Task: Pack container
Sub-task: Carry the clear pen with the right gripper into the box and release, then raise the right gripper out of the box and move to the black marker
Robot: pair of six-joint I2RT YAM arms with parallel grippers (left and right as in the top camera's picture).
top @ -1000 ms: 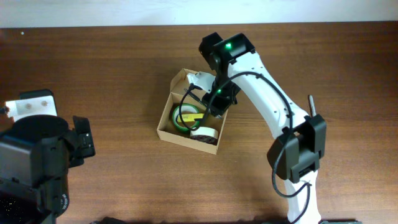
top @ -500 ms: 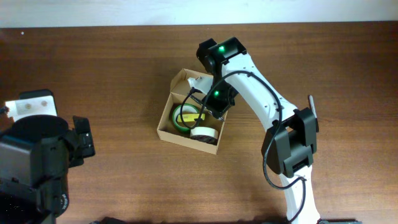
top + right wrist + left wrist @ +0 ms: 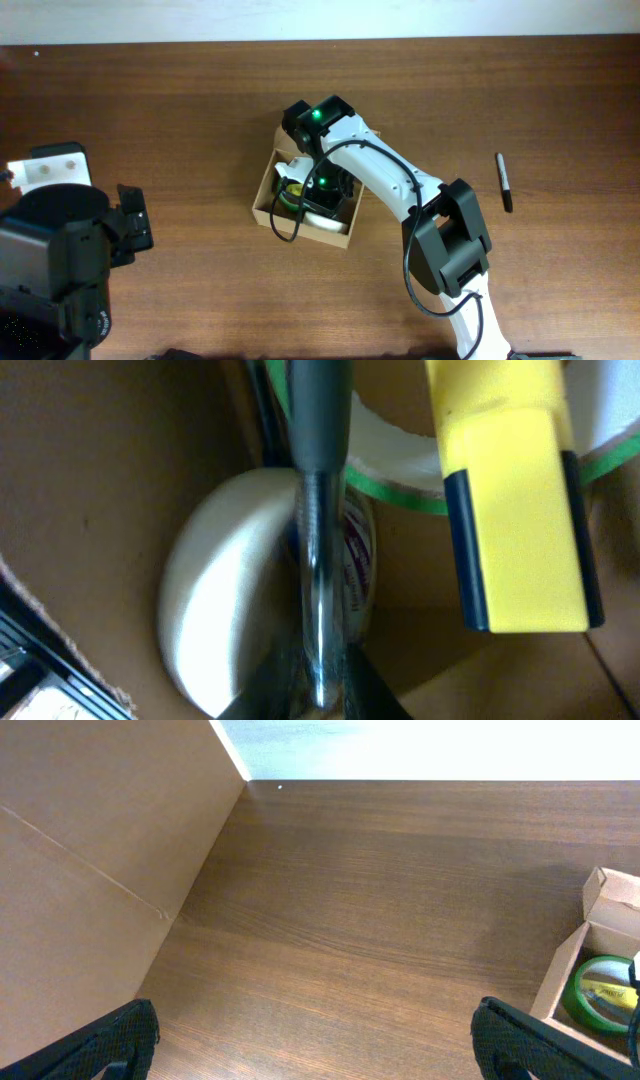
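Note:
The container point(image 3: 263, 192) is a tan cardboard box, lid flap up, in the middle of the table. My right gripper point(image 3: 312, 188) reaches down into it. In the right wrist view its dark fingers are opening around a grey and silver pen point(image 3: 321, 540), so the right gripper point(image 3: 325, 695) is letting go of it. Below the pen lie a white roll point(image 3: 215, 585), a green-edged tape roll point(image 3: 400, 478) and a yellow and blue block point(image 3: 515, 510). My left gripper point(image 3: 320, 1035) hangs wide open over bare wood, left of the container point(image 3: 558, 975) and its green tape roll point(image 3: 598, 992).
A black marker point(image 3: 504, 182) lies on the table to the right of the box. A white device point(image 3: 50, 166) sits at the left edge, above the bulky left arm point(image 3: 55, 265). A brown panel point(image 3: 90, 850) fills the left of the left wrist view.
The right arm has swung left and lowered further into the box with the pen. The black marker on the right, hidden by the arm before, now shows. The left arm stayed still.

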